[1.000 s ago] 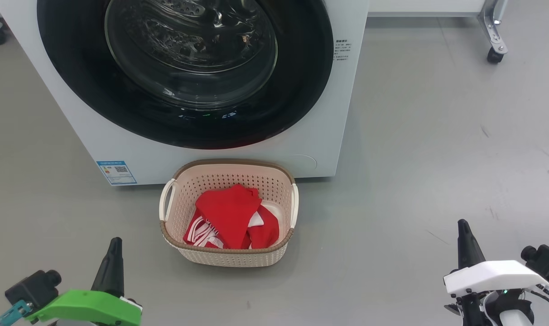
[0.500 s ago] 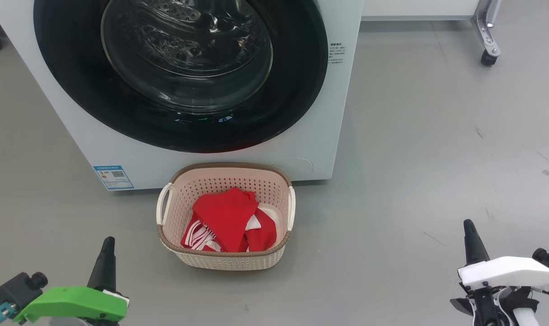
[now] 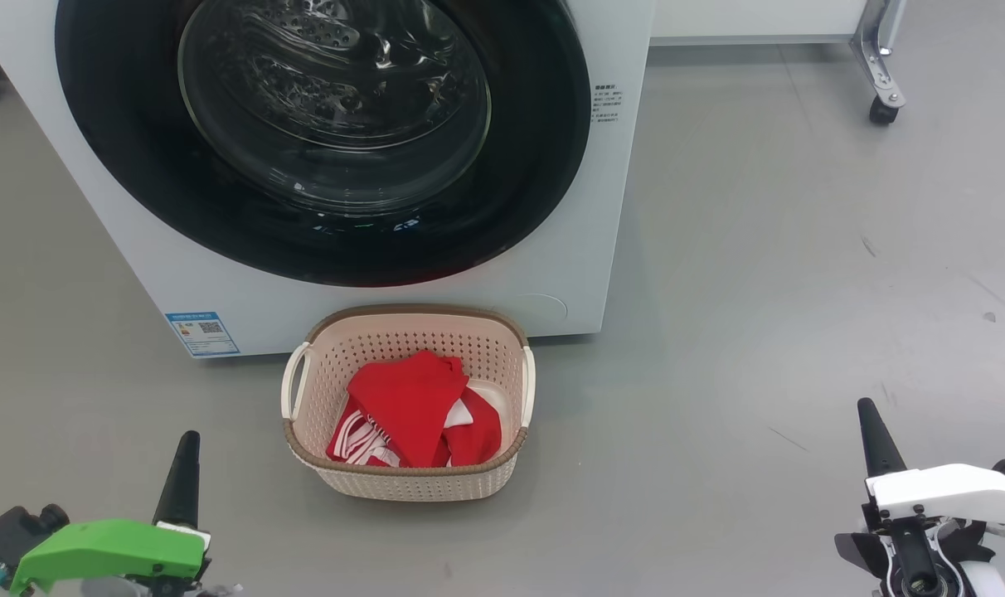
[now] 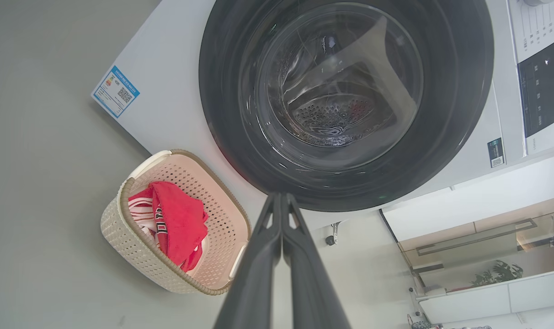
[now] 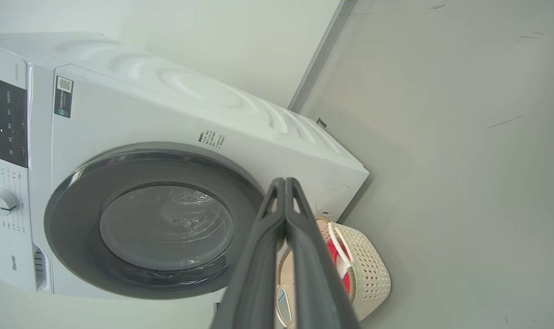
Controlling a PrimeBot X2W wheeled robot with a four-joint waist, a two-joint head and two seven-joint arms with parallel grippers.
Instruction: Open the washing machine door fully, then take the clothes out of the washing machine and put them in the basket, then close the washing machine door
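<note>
Clothes (image 3: 411, 406) lie in the basket (image 3: 403, 479) on the floor (image 3: 759, 290), just before the washer (image 3: 585, 274); door (image 3: 536, 182) shut, caster (image 3: 882, 110) far right. Left wrist: left claw (image 4: 281, 197) pressed together, basket alongside. Right wrist: right claw (image 5: 284, 183) together, partly hiding the basket

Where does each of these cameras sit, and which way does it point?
Head view: on the robot's head, looking forward and down at the washing machine and basket; left tool and right tool show at the bottom corners.
Left wrist view: on the left wrist, looking along that tool's shut fingers at the washing machine door and basket.
Right wrist view: on the right wrist, looking along its shut fingers at the door.
Shared: all three show the shut door and red clothes in the basket.
</note>
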